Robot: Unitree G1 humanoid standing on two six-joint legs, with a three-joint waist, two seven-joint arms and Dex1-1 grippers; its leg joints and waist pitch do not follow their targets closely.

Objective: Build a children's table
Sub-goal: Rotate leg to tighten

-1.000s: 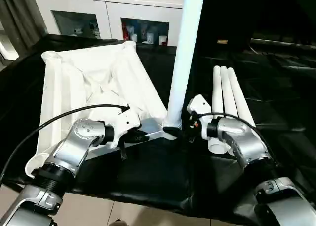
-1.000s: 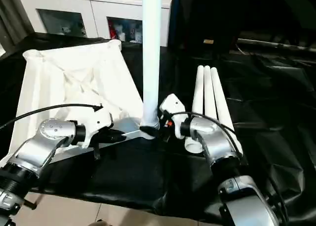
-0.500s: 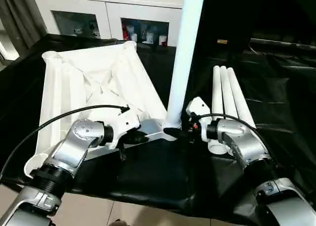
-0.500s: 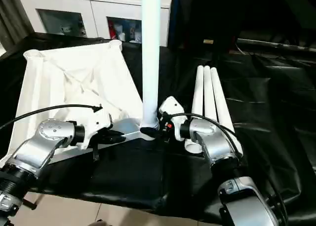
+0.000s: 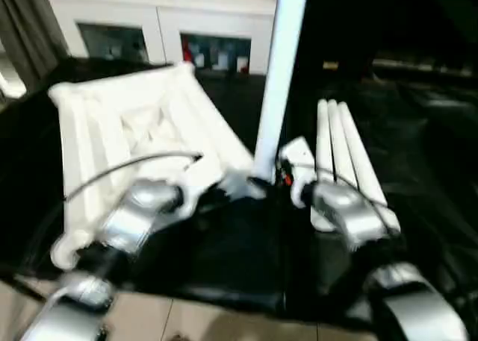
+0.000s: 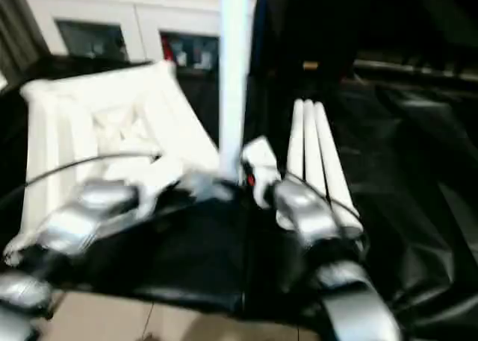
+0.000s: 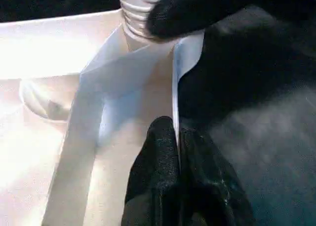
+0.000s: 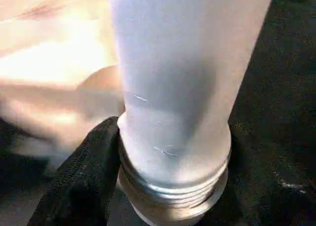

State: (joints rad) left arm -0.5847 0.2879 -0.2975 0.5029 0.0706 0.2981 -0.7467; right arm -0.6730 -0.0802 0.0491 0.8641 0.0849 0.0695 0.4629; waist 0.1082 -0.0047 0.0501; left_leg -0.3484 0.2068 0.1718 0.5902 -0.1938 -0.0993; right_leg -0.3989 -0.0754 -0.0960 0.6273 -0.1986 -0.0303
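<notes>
On the black cloth: the tabletop [image 5: 142, 124] is laid underside up, ribs showing, on the robot's left half of the table.
Tabletop corner: the near right corner is met by an upright leg [image 5: 278, 65], whose threaded end [image 7: 140, 11] is seen at the corner socket.
Upright leg: it is stood almost vertical between the two grippers and runs out past the top of the head views; rings of thread are seen at its lower end [image 8: 173, 186].
Spare legs: three legs [image 5: 340, 151] are laid side by side, touching, on the cloth just to the right of the upright leg, pointing away from the robot.
Left gripper [image 7: 177, 152]: its two black fingers are pressed nearly together on the thin rim of the tabletop, near the corner; the rim is pinched between them.
Right gripper [image 5: 263, 184]: it is placed at the base of the upright leg; a black finger [image 8: 81, 181] is seen against the leg just above the thread, and the leg is taken to be clamped.
Cloth [image 5: 239, 259]: black, wrinkled, draped over the near table edge.
Cabinet [image 5: 164, 27]: white, with glass doors, stood behind the table; small items are seen inside but cannot be made out.
Floor [image 5: 194, 322]: pale tiles are seen below the cloth edge.
</notes>
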